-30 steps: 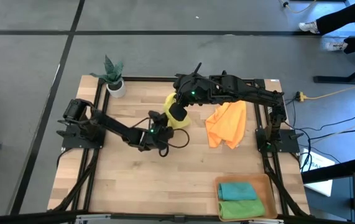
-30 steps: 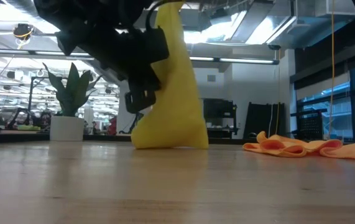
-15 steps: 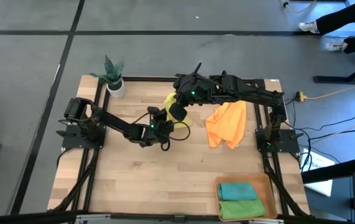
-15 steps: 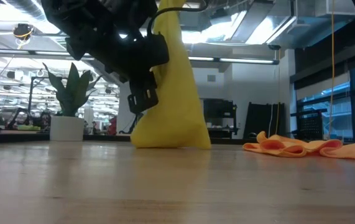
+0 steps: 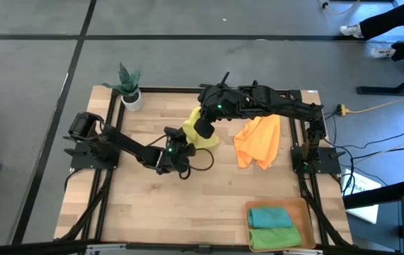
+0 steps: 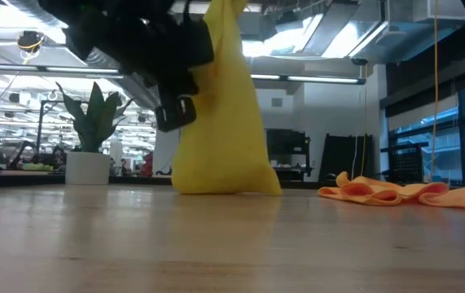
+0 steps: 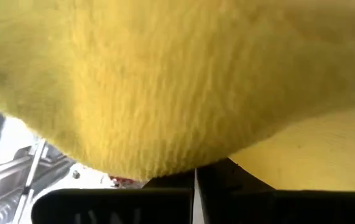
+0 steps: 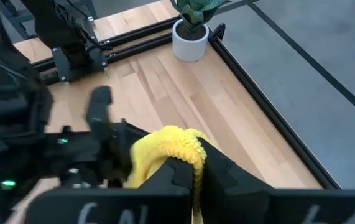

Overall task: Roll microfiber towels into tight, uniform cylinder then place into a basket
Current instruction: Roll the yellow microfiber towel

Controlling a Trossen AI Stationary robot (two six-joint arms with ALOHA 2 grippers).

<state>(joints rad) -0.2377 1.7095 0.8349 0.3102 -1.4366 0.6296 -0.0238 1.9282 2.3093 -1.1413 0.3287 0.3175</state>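
Observation:
A yellow towel point(image 6: 225, 122) hangs bunched from my right gripper point(image 5: 203, 127), which is shut on its top end over the table's middle. The towel's lower end point(image 6: 225, 185) rests on the wood. My left gripper point(image 5: 181, 140) reaches in level from the table's left and is shut at the towel's left side point(image 7: 165, 124), partway up. An orange towel point(image 5: 258, 140) lies crumpled flat to the right. The basket point(image 5: 302, 212) at the near right corner holds a rolled teal towel point(image 5: 269, 216) and a rolled green towel point(image 5: 272, 238). My left gripper comes level from the table's left, its shut fingertips point(image 7: 183, 186) meeting the underside of a bulge in the yellow cloth point(image 7: 158, 165). How much cloth lies between them is hidden by the towel itself. My right gripper pinches the towel's gathered top end point(image 8: 176, 144) between its two fingers, slanting down from above. Several layers are bunched there. The towel hangs below it with only its lower end on the table.
A small white pot with a plant point(image 5: 129, 91) stands at the far left corner. Bare wood lies along the near side, left of the basket. The black frame rails point(image 5: 106, 205) run along the table's edges.
My left gripper has shut at the yellow towel's left side and has risen a little, turning slightly. The towel still hangs from my right gripper, its lower end on the table.

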